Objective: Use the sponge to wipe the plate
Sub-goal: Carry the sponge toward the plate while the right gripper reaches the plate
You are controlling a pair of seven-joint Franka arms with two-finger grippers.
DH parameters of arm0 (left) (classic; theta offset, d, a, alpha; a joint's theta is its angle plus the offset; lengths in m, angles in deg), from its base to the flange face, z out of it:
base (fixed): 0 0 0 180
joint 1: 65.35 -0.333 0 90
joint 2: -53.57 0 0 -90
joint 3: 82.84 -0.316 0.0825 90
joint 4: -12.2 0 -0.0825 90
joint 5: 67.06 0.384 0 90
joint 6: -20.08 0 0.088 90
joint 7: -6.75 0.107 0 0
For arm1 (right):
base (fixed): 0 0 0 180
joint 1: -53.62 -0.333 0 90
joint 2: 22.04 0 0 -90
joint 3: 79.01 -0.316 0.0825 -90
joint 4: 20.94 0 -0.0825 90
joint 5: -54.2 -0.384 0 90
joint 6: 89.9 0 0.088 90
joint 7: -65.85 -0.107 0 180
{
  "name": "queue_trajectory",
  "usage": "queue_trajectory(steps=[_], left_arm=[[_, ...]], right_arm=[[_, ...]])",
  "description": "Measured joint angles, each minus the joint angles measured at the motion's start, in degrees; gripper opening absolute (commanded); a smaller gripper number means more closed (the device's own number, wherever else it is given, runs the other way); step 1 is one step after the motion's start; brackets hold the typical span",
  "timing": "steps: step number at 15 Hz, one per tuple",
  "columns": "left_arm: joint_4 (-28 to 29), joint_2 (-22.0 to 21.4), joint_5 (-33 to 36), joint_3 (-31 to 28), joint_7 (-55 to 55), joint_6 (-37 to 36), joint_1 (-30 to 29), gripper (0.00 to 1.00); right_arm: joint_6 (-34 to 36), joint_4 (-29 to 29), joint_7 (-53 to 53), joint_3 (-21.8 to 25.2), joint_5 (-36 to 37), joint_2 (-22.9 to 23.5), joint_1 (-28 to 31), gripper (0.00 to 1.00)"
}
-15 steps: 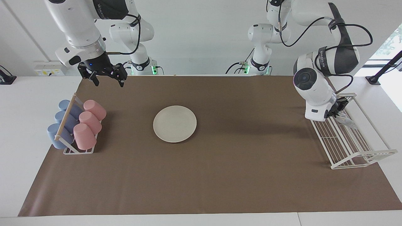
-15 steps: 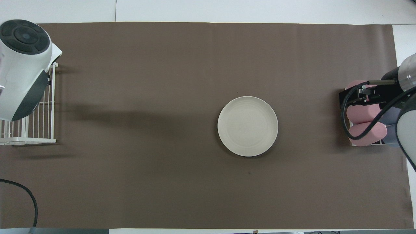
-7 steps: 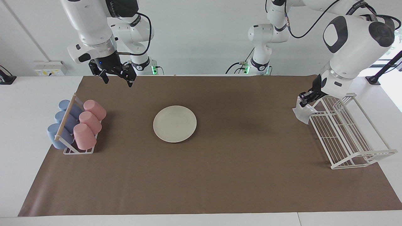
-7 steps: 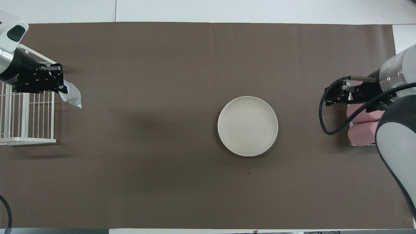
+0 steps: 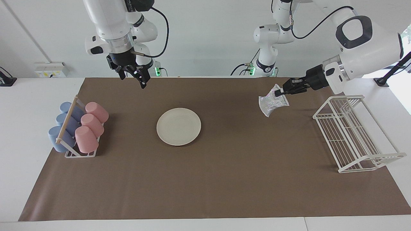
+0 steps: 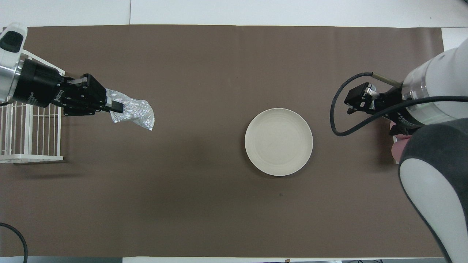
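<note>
Your white table [image 5: 29, 128] carries a brown mat [image 5: 224, 179]; on it sit the plate [image 5: 178, 126], a cup rack [image 5: 72, 141] and a wire rack [image 5: 353, 134].

a: where's the facing camera?
b: high across the table [image 5: 38, 134], looking back at the robots; their bases stand at twelve o'clock, against the wall.
a: and the overhead one?
b: high above the robots' end, looking steeply down; arms enter from four and nine o'clock.
a: what do they share?
b: the brown mat [image 5: 224, 179] [image 6: 204, 204], the plate [image 5: 179, 126] [image 6: 278, 141] and the wire rack [image 5: 356, 138] [image 6: 29, 135], half a turn apart.
</note>
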Motion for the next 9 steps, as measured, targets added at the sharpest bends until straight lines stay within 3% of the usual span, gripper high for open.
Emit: queue_trajectory(steps=[4,9], left_arm=[[16.4,-6.1,-15.1,0.5,16.3,2.6,0.6,0.0],[26.3,-8.7,-28.6,0.7,30.3,9.0,6.2,0.0]], right_arm=[[0.0,0.4,-25.1,-0.6,-4.5,-0.1,-3.8,1.0],[-2.4,-0.2,-41.7,-1.5,-8.2,-0.1,-8.1,1.0]])
